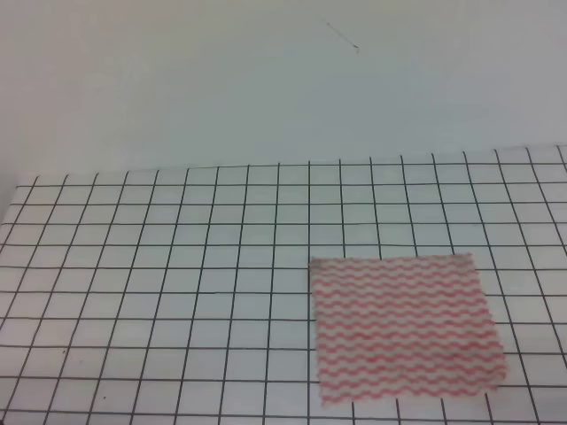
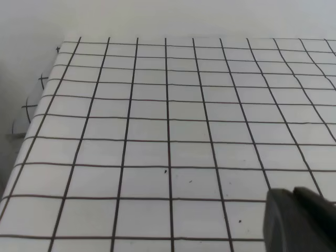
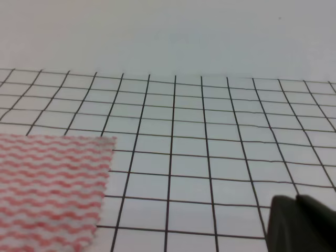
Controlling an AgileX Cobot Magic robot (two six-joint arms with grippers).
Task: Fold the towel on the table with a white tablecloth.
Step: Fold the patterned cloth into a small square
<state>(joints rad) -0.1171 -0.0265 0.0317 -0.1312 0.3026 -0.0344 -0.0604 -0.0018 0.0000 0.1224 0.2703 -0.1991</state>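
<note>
Stretching from the left edge across every view, the desk [image 1: 159, 292] under its white tablecloth is showing a grid of thin black lines, with its left side falling away at a draped corner in the left wrist view. Intruding into the lower right corner of that view, the left gripper [image 2: 302, 220] is appearing only as a dark, blurred shape above bare squares, and whether it is open or closed cannot be told. Lying flat and unfolded right of centre near the front edge in the high view, the towel [image 1: 403, 328] is spreading its pink-red and white wavy stripes over several squares, its edges slightly frayed and its outline a little skewed against the grid. In the right wrist view the towel is filling the lower left corner, while the right gripper [image 3: 302, 224] is showing as a dark shape at the lower right, well apart from the cloth, its state likewise impossible to tell.
</note>
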